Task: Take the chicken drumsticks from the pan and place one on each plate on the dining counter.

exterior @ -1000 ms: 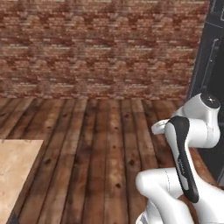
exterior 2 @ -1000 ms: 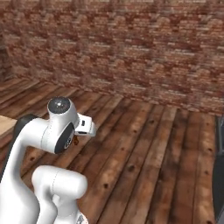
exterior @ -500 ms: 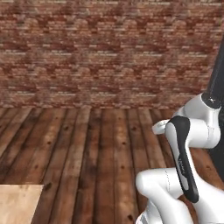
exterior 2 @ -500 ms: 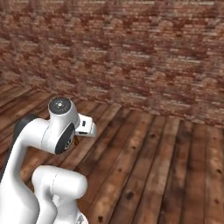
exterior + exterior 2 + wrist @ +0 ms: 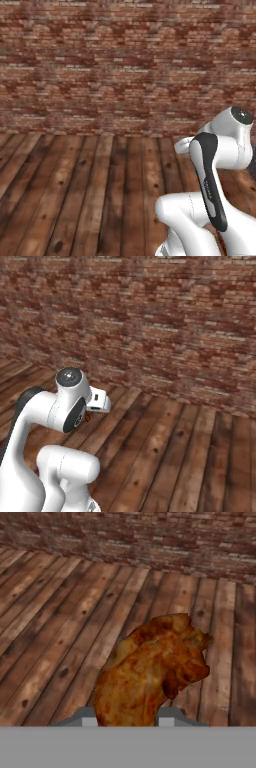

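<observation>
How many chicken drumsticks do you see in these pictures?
1. The drumstick is held in the gripper, above the wooden floor. A second one may be out of sight.

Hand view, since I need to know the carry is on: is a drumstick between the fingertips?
Yes, a reddish-brown drumstick sits gripped in the gripper, above the wooden floor.

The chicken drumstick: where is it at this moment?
In the hand view the chicken drumstick sits low at centre, clamped in the gripper, above the wooden plank floor, with the brick wall beyond.
</observation>
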